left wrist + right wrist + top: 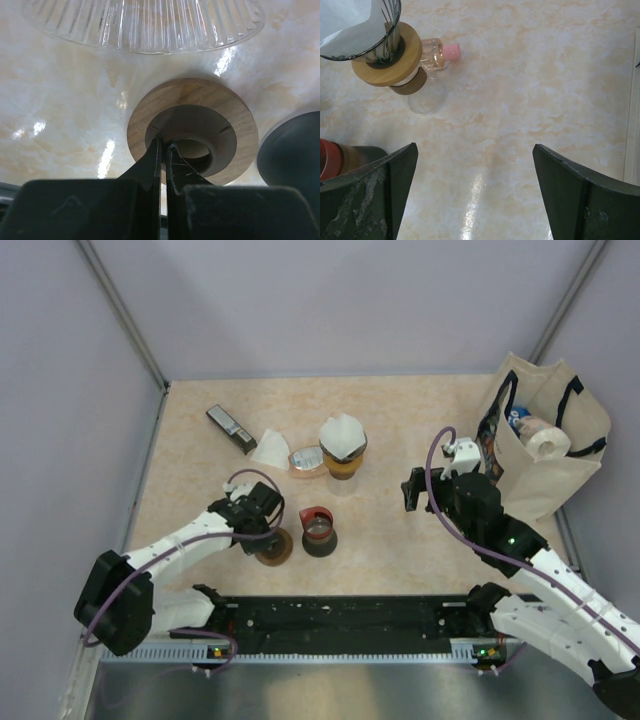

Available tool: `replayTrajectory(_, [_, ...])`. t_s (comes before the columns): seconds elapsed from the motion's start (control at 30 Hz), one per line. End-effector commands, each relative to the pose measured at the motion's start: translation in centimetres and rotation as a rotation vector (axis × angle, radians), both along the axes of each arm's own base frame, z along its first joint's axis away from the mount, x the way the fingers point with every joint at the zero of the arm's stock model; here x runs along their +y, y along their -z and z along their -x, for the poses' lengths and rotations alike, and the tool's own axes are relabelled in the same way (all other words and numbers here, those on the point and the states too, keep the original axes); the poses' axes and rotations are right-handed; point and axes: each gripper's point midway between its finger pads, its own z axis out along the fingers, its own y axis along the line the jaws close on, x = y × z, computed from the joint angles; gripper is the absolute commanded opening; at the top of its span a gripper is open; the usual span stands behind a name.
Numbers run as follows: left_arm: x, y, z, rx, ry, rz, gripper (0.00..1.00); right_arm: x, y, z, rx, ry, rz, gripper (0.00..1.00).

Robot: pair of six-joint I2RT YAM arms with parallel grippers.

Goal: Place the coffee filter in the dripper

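My left jaws, low in the wrist frame, are pinched shut with their tips on the inner lip of a wooden ring; I can't tell if they grip it. My right jaws gape wide, holding nothing, above the bare surface. Farther off, top centre of the overhead frame, a white coffee filter sits in the dripper. A spare filter lies flat to its left.

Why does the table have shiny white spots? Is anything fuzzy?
Left wrist view: light bounces off the table and the ribbed glass; the close left fingers look fuzzy. Right wrist view: one pale shiny streak low on the table. Top view: even light, soft shadows.
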Motion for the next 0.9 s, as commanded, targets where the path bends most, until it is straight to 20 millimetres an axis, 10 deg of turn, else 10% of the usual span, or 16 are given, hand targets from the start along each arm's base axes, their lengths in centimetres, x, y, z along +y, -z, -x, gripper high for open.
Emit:
replayTrajectory(0.0, [0.5, -1.2, 0.8, -0.012, 0.026, 0.003, 0.00, -0.5, -0.7, -0.4, -0.027, 0.031, -0.008, 0.99])
replayTrajectory(0.5, [1.9, -7.3, 0.6, -0.220, 0.029, 0.051, 0.00, 0.0, -1.1, -0.3, -0.036, 0.004, -0.022, 0.98])
replayTrajectory(0.87, [-1.8, -18.1, -3.0, -0.636, 0.259, 0.245, 0.00, 4.2, -5.0, 1.5, -0.147, -0.262, -0.148, 0.98])
